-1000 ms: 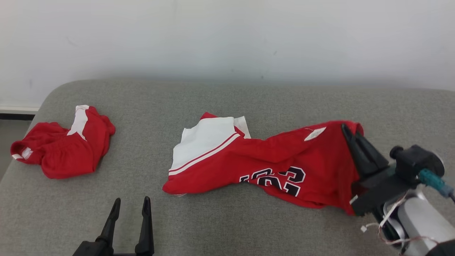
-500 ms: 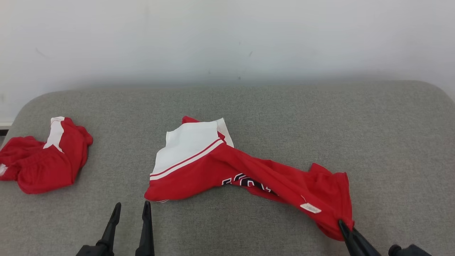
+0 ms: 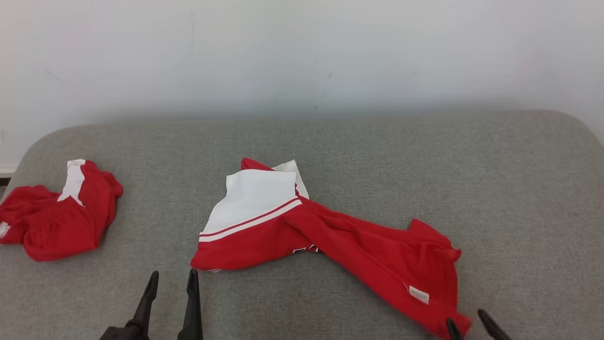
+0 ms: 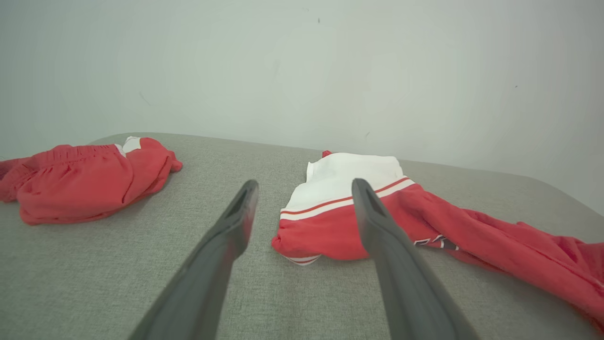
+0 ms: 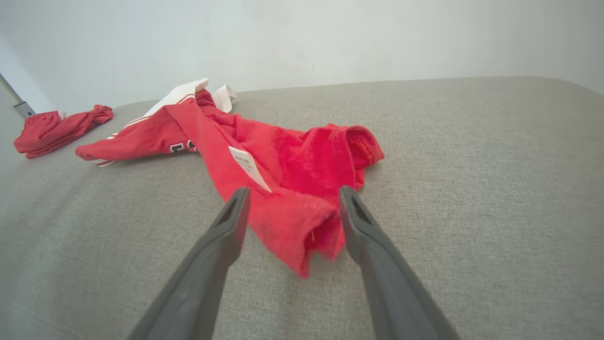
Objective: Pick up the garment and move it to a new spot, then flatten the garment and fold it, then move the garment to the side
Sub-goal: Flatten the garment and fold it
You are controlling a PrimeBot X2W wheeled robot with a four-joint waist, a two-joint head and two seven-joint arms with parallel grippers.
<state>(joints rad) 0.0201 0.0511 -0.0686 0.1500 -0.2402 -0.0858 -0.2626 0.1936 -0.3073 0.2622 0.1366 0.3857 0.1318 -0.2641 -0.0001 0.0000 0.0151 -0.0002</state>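
At lower right in the head view, parting the right claw (image 3: 469, 325) off a corner of the garment (image 3: 377, 255) after dragging it there; leaving it sprawling centre to lower right on the grey cushion (image 3: 519, 189); holding the left claw (image 3: 172, 279) apart; likely moving on to flattening.

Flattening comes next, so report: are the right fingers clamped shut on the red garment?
No. In the right wrist view the right fingers stand wide apart, with a corner of the red garment loose between them.
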